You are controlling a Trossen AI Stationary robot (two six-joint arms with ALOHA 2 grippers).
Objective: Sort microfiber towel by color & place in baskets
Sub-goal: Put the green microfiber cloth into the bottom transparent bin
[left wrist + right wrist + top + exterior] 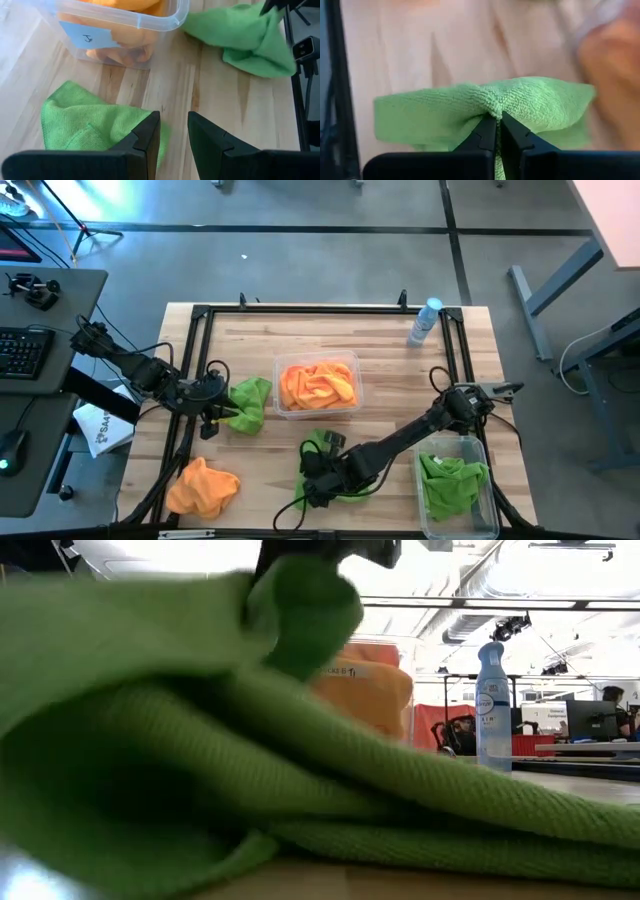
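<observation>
Green towels: three counted from above. One lay by the left gripper (212, 423) on the table (390, 360), the left green towel (248, 402); one at the near edge under the right gripper (312, 480), the pinched green towel (335, 470); one in the right basket (478, 515), the binned green towel (448, 480).
Orange towels: one loose orange towel (202, 488) at the near left corner, well apart from both bins; a bunched orange heap (318, 385) in the middle basket (285, 412), its number hard to tell.
Baskets: two clear bins. The middle one held only orange; the right one held only green.
Left gripper: fingers parted, hanging just beside the left green towel, gripping nothing.
Right gripper: fingers pinched together on a raised fold of the pinched green towel, plain in its wrist view.
Bottle: one spray bottle (426, 320) with a blue cap stood upright at the far right of the table.
</observation>
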